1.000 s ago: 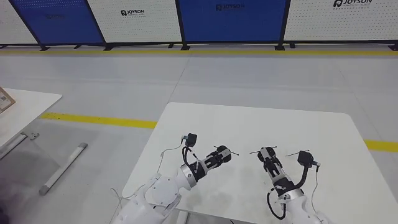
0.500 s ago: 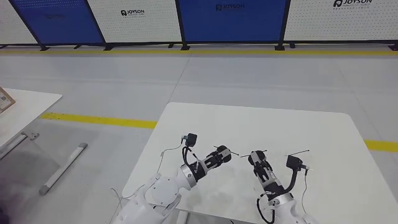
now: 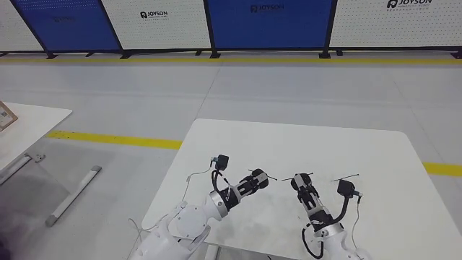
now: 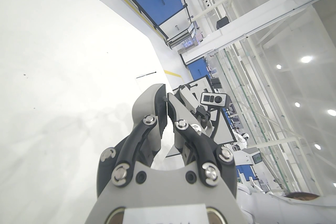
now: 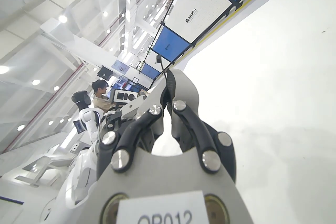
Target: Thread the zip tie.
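Note:
My left gripper (image 3: 258, 180) (image 4: 166, 99) hovers over the near part of the white table (image 3: 289, 141), shut on a thin black zip tie (image 3: 267, 177) that sticks out sideways past its tips. To its right, a small gap away, my right gripper (image 3: 299, 180) (image 5: 168, 75) is shut on a second black zip tie (image 3: 307, 176). This tie's head (image 5: 158, 58) pokes up above the fingertips in the right wrist view. The two grippers face each other without touching. The left wrist view catches the right gripper (image 4: 183, 93) just beyond its own fingertips.
A third black zip tie (image 3: 346, 178) (image 4: 146, 74) lies loose on the table to the right of my right arm. A second white table (image 3: 29, 126) stands on the floor far to the left.
My right gripper has shifted left toward the left gripper, then eased slightly back to the right. The left arm has stayed where it was, and both stay shut on their ties.

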